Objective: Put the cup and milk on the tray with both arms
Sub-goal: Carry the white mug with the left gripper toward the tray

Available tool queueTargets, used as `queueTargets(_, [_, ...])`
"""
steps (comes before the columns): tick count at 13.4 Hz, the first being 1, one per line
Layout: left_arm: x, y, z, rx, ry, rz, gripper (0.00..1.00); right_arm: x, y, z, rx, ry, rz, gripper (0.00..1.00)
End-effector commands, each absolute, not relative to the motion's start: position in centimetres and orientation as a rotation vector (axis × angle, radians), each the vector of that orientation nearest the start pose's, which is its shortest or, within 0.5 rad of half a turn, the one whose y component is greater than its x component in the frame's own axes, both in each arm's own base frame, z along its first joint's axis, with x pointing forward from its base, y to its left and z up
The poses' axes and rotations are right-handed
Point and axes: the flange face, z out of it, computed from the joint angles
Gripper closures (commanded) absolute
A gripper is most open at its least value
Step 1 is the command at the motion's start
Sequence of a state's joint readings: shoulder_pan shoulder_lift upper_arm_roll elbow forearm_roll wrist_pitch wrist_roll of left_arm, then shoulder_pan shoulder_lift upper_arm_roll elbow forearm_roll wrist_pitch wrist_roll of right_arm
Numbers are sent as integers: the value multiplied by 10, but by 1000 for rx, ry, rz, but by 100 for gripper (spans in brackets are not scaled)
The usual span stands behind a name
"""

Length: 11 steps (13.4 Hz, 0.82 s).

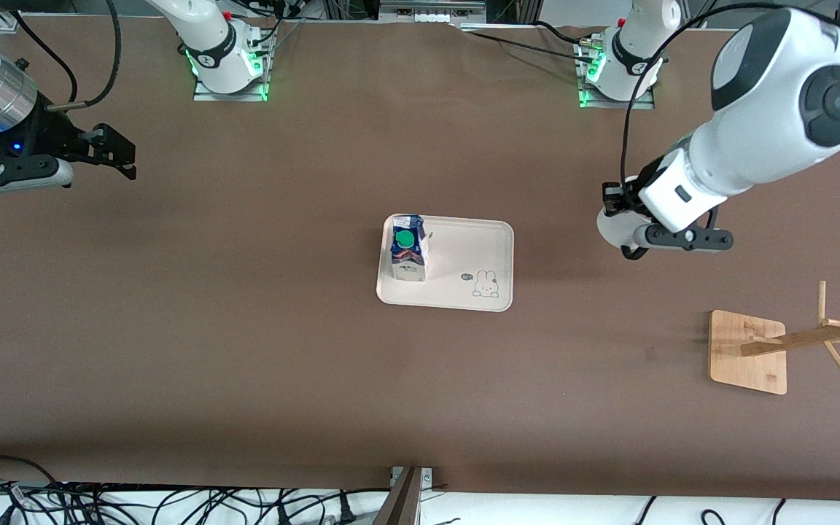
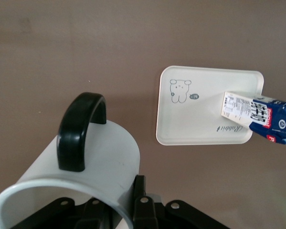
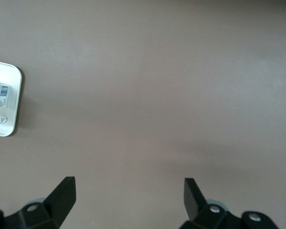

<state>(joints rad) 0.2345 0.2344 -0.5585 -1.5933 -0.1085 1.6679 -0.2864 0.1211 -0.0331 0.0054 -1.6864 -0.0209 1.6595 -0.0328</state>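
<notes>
Tray half free; carton is your only obstacle there.
The dark blue gable-top milk carton (image 1: 408, 248) stands on the cream rectangular tray (image 1: 489, 251) at the right arm's end; the bunny-print half is bare. Between that half and your left gripper (image 1: 628, 233), holding the white mug (image 2: 80, 176), only brown table (image 1: 245, 328). The wooden rack (image 1: 763, 350) sits well apart.

Desk (image 1: 245, 328): plain brown. Tray (image 1: 478, 248): cream, with a small line-drawn bunny and script lettering; milk (image 1: 408, 248): dark blue with white and reddish print, green cap. Cup (image 2: 80, 176): white with black handle; wooden rack (image 1: 748, 352): pale bamboo.
</notes>
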Motion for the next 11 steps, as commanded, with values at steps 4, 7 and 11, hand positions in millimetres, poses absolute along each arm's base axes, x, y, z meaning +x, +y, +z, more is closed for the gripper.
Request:
queueTargets(4, [590,-173,513,-3334,126,341,100,547,67,599,-3150,-271,-4,0])
queueTargets(7, [589,-173,511,-3331,137,349,100,547,67,599,-3150,-271,-1,0])
queueTargets(11, [583,-197,501,-3333,194,395,100,547,66,599,-3150,-269,1,0])
